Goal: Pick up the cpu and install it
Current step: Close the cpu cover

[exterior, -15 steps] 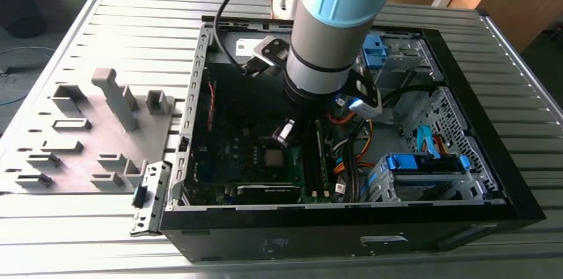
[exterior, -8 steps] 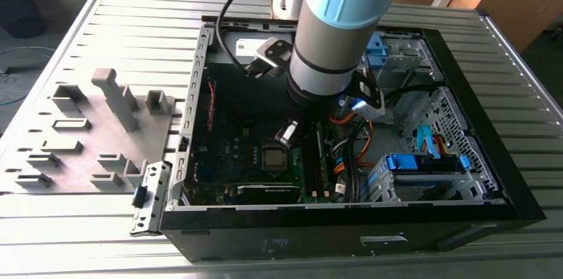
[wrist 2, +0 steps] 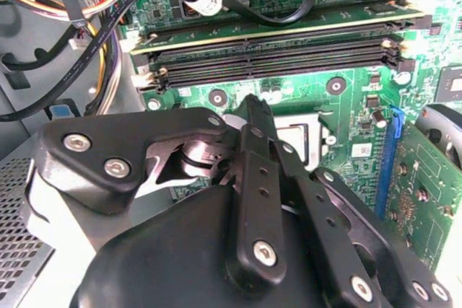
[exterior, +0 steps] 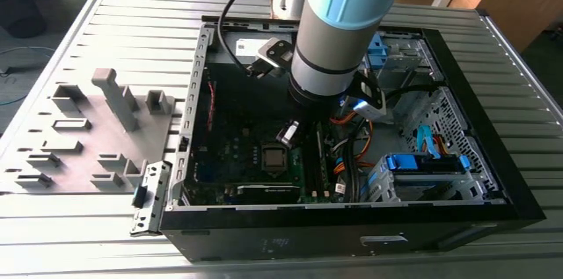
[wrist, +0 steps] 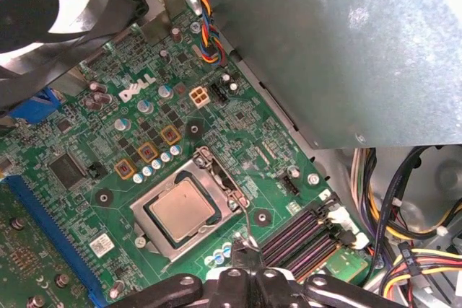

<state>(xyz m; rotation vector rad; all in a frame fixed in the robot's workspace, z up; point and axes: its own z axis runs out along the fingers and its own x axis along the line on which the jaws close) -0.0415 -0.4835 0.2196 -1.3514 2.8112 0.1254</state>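
Inside the open computer case [exterior: 352,216], which lies on the slatted metal surface [exterior: 115,226], the motherboard [wrist: 238,131] carries the cpu [wrist: 183,210]. In the first wrist view the cpu, a flat square chip with a silvery-grey top, sits seated in its socket, framed by the metal socket bracket [wrist: 220,178]. The socket lever runs along one side of the bracket, on the side toward the black memory slots [wrist: 307,239].

Relative to the cpu, the pincer [wrist: 242,261] hangs just beside the socket, at the corner nearest the memory slots. Its dark fingertips [wrist: 242,254] stand close together and hold nothing; whether they touch the thin lever wire beside them cannot be determined. In the second wrist view the pincer [wrist 2: 256,117] shows a narrow closed tip [wrist 2: 254,110] over the green board, with the cpu [wrist 2: 294,138] partly hidden behind the black linkage.

A grey power-supply box [wrist: 339,41] stands well apart from the cpu, beyond the board edge, with bundled coloured cables [wrist: 404,229] below it. In the exterior view the robot arm [exterior: 339,28] reaches down into the case above the cpu [exterior: 273,156]. A grey fixture plate [exterior: 88,140] lies outside the case, toward the exterior view's left.
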